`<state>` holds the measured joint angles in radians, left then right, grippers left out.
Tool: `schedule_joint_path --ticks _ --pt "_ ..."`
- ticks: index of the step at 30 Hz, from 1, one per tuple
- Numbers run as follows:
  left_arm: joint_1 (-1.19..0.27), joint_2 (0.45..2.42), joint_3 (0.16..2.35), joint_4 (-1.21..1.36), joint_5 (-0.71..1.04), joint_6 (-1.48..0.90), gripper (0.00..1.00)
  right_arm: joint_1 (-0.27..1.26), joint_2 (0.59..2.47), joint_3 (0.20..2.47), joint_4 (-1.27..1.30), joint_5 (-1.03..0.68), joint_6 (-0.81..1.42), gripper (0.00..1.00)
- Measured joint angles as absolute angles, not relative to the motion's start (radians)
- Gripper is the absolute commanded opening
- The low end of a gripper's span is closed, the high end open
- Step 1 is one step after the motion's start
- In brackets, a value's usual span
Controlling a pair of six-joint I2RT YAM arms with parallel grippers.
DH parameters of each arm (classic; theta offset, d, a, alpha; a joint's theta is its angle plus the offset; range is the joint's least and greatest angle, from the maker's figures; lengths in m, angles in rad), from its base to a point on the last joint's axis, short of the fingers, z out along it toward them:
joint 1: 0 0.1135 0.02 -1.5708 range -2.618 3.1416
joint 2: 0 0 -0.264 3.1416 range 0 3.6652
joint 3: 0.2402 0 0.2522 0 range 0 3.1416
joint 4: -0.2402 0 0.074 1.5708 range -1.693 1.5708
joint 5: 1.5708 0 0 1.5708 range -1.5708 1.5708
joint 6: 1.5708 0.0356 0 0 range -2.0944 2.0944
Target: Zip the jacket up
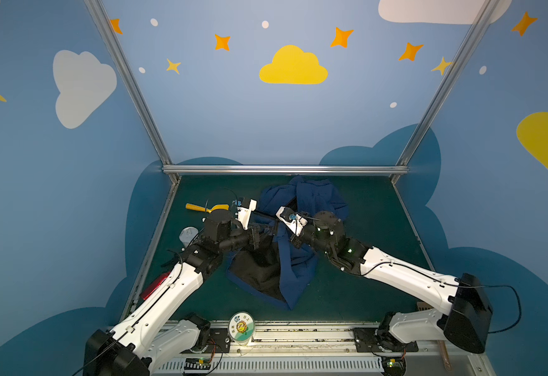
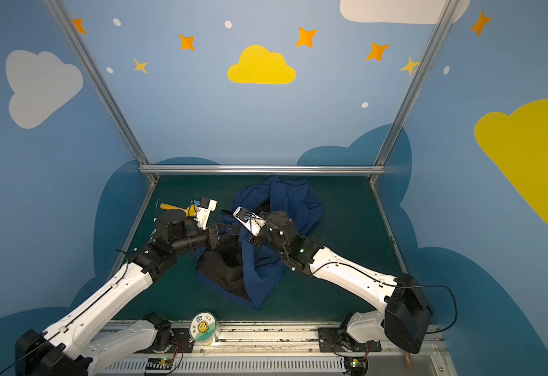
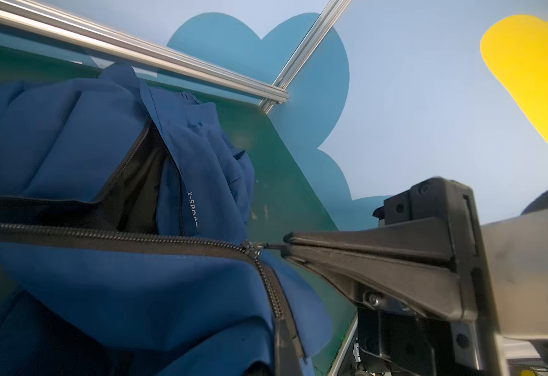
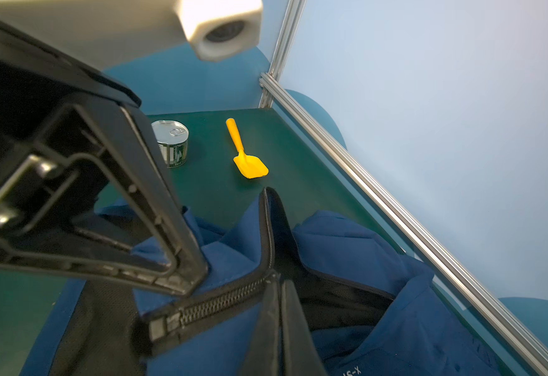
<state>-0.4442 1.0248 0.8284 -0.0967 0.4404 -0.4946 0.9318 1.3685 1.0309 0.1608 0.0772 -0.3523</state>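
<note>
Centre frame: navy-blue fabric jacket [image 1: 298, 270] crumpled on green table [image 1: 364, 293]. Right end effector [image 3: 286, 242] clamped tight on dark zipper pull [image 3: 266, 246]; left end effector [image 4: 196, 280] pinching hem [image 4: 168, 322]. Open teeth [image 3: 103, 232] seemingly lead upper-frame.

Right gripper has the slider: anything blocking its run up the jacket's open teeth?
Nothing visible does. The right gripper pinches the slider, and the open teeth ahead on the jacket lie bare. The yellow scoop and can sit apart. I cannot see the collar end.
</note>
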Motion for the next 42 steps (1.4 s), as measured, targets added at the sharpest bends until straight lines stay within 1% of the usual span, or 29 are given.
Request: schedule_joint_path --ticks 3,6,10,13,14,16,18,19,22,24,26,29,31,34,38,42 --pt "-0.43 1.027 0.868 -0.133 0.441 -0.468 0.03 0.907 1.406 1.093 0.134 0.067 -0.366 0.0" --pt "-0.381 1.082 0.995 -0.198 0.493 -0.424 0.03 0.831 1.464 1.216 0.089 0.066 -0.395 0.0" --pt "-0.301 1.277 1.326 -0.279 0.594 -0.345 0.03 0.733 1.529 1.45 0.032 0.068 -0.452 0.0" --pt "-0.281 1.4 1.57 -0.339 0.65 -0.279 0.03 0.695 1.536 1.599 0.006 0.079 -0.506 0.0" --pt "-0.279 1.422 1.63 -0.357 0.665 -0.257 0.03 0.691 1.529 1.631 -0.001 0.083 -0.521 0.0" --pt "-0.279 1.425 1.679 -0.39 0.686 -0.215 0.03 0.691 1.498 1.647 -0.019 0.086 -0.533 0.0" --pt "-0.277 1.38 1.645 -0.421 0.695 -0.175 0.03 0.696 1.436 1.592 -0.034 0.086 -0.519 0.0" --pt "-0.276 1.34 1.593 -0.432 0.698 -0.155 0.03 0.702 1.394 1.536 -0.04 0.087 -0.502 0.0" --pt "-0.273 1.194 1.356 -0.474 0.687 -0.107 0.03 0.745 1.254 1.305 -0.047 0.113 -0.417 0.0" --pt "-0.27 1.115 1.2 -0.515 0.663 -0.08 0.03 0.786 1.193 1.151 -0.043 0.143 -0.327 0.0" --pt "-0.267 1.063 1.062 -0.568 0.624 -0.055 0.03 0.827 1.169 1.002 -0.03 0.174 -0.223 0.0" --pt "-0.262 1.034 0.927 -0.63 0.562 -0.029 0.03 0.868 1.181 0.846 -0.023 0.213 -0.088 0.0" --pt "-0.261 1.024 0.867 -0.662 0.519 -0.019 0.03 0.882 1.199 0.788 -0.02 0.234 -0.012 0.0" --pt "-0.262 1.0 0.826 -0.673 0.461 -0.02 0.03 0.889 1.221 0.762 0.01 0.247 0.062 0.0" --pt "-0.263 0.956 0.825 -0.657 0.392 -0.026 0.03 0.875 1.249 0.765 0.084 0.238 0.093 0.0" --pt "-0.267 0.934 0.831 -0.632 0.345 -0.022 0.03 0.814 1.289 0.791 0.144 0.159 0.084 0.0"
